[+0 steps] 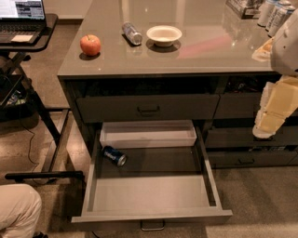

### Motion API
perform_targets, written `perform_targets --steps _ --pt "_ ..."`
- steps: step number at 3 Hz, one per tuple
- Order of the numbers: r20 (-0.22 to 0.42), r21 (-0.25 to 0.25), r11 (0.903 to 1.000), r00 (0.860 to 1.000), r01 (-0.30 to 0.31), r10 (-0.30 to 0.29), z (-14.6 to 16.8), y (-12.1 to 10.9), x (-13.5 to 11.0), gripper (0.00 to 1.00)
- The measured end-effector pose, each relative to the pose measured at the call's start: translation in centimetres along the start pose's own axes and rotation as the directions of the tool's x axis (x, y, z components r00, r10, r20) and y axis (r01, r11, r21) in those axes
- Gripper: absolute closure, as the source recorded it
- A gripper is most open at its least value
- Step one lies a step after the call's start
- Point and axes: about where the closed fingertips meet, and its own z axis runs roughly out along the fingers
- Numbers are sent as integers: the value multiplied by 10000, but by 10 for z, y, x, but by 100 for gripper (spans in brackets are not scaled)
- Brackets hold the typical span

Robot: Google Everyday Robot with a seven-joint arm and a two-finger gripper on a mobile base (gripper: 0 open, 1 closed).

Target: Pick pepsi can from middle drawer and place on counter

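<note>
The pepsi can (114,155), dark blue with silver ends, lies on its side on the floor of the open middle drawer (149,216), near its left wall and just in front of the long white tray (148,135). The grey-beige counter (205,51) spans the top above the drawers. My arm comes in at the right edge, pale and blocky, and the gripper (264,130) hangs at its lower end, right of the drawer and at about the height of the tray, well apart from the can.
On the counter are a red apple (90,44), a silver-grey can (132,33) on its side, a white bowl (164,35) and tall pale cans (275,14) at the far right. A black desk with a laptop (22,14) stands left. A person's knee (17,209) is at bottom left.
</note>
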Motion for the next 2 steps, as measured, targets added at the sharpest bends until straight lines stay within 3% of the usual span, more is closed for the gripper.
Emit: perform_targets --steps 2 --pt "314 83 10000 9995 -30 27 11 2 -9 0"
